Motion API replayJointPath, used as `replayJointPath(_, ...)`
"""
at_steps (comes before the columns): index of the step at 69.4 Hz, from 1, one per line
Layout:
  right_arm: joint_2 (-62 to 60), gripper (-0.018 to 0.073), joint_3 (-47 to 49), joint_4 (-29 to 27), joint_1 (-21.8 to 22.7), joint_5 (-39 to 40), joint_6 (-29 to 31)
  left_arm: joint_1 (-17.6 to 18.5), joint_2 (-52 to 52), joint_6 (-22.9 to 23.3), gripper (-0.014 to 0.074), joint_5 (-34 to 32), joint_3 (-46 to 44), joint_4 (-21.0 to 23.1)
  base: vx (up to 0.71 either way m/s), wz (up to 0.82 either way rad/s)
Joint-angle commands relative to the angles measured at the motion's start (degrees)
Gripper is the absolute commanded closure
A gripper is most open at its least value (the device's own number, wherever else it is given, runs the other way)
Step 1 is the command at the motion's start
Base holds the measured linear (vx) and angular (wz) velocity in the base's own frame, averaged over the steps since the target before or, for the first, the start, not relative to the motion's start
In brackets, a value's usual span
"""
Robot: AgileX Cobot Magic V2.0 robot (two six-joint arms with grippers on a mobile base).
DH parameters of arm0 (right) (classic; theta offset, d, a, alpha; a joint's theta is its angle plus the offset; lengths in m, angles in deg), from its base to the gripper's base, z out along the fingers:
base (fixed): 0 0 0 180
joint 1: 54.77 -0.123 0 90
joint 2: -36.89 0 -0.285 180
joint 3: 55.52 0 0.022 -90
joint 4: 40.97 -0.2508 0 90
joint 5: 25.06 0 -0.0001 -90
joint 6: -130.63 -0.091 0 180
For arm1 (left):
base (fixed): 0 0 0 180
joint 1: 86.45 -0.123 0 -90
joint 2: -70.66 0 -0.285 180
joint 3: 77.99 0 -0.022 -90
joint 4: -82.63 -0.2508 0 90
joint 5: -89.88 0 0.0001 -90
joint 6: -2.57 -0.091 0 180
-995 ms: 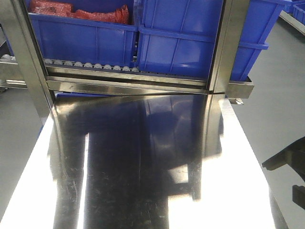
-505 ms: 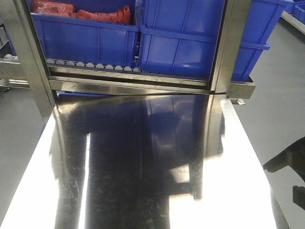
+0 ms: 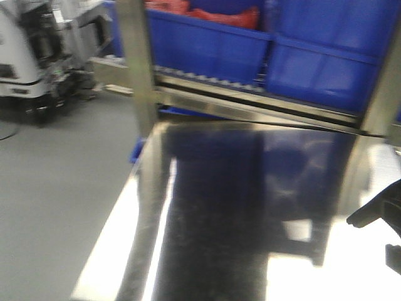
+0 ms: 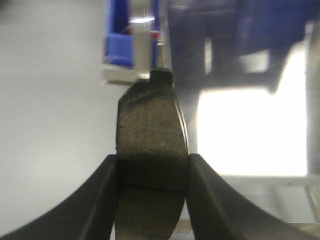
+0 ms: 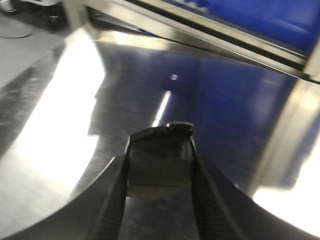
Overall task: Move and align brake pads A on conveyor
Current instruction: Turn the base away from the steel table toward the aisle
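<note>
In the left wrist view, a dark grey brake pad (image 4: pixel 150 125) with a thin groove and an end tab stands upright, and my left gripper (image 4: pixel 152 170) is shut on its sides. It hangs over the left edge of the steel table (image 4: pixel 250 135). My right gripper (image 5: pixel 159 167) is shut on a second brake pad (image 5: pixel 159 150), held above the shiny table top (image 5: pixel 60 125). The front view shows this dark pad and part of my right gripper (image 3: pixel 379 210) at the right edge. The conveyor is out of view.
A roller rack with blue bins (image 3: pixel 207 44) stands behind the steel table (image 3: pixel 219 219), with a steel post (image 3: pixel 135 63) at its left. Grey floor (image 3: pixel 56 188) lies to the left, with a grey machine (image 3: pixel 31 56) at the far left. The front view is blurred.
The front view has swung left: table and rack slid right in the picture, and floor and a machine came into view at the left. The dark brake pad in my right gripper stays at the right edge.
</note>
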Motion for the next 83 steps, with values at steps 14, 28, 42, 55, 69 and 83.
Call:
replayJointPath(14,-0.23,0.0564,1.63,0.60,0.05,4.64,0.21,0.16,-0.38,0.44,0.0603,-3.84,-1.55,-0.95,-0.11,0.88)
replayJointPath(28,-0.23,0.0564,1.63,0.60,0.05,4.64,0.21,0.16,-0.38,0.44,0.0603,-3.73,-1.55,-0.95,-0.13,0.91)
replayJointPath(42,-0.23,0.0564,1.63,0.60,0.05,4.64,0.21,0.16,-0.38,0.44,0.0603,-3.73,-1.55,-0.95,-0.16,0.85)
replayJointPath(55,-0.23,0.0564,1.63,0.60,0.05,4.64,0.21,0.16,-0.38,0.44,0.0603,-3.73,-1.55,-0.95,-0.19,0.77)
replayJointPath(69,-0.23,0.0564,1.63,0.60,0.05,4.64,0.21,0.16,-0.38,0.44,0.0603,-3.54,-1.55,-0.95,-0.19,0.75)
replayJointPath(83,-0.23,0.0564,1.63,0.60,0.05,4.64,0.21,0.16,-0.38,0.44,0.0603,-3.54,-1.55,-0.95,-0.17,0.74)
